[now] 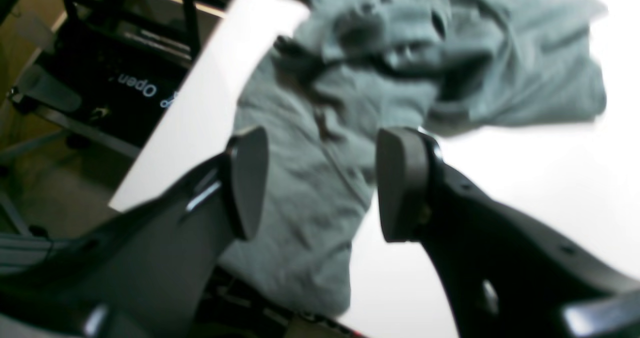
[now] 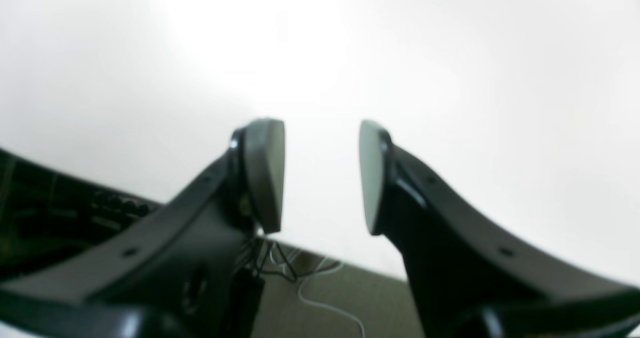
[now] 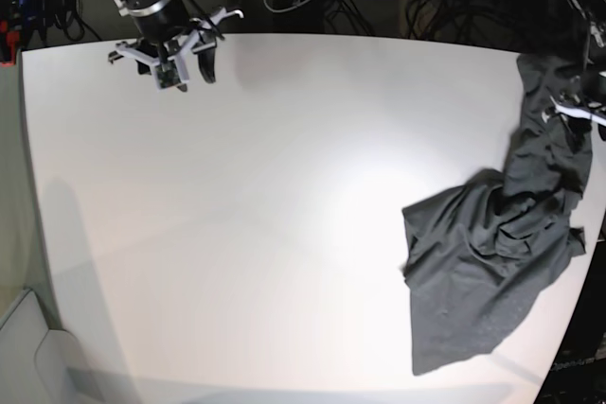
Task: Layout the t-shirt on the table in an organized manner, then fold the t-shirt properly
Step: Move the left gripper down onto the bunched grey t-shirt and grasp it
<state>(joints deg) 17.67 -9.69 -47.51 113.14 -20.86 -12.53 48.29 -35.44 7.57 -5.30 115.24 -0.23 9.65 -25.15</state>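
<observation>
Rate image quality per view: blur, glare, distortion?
Left wrist: soft motion blur, t-shirt folds smeared, table blown out white. Right wrist: fingers soft, table overexposed and featureless. Base: sharpest; fisheye bends the table edges, mild glare patch mid-table, dark background.

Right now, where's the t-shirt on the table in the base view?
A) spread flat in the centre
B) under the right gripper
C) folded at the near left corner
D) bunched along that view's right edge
D: the t-shirt lies crumpled along the right edge of the table in the base view, its upper part running to the far right corner.
</observation>
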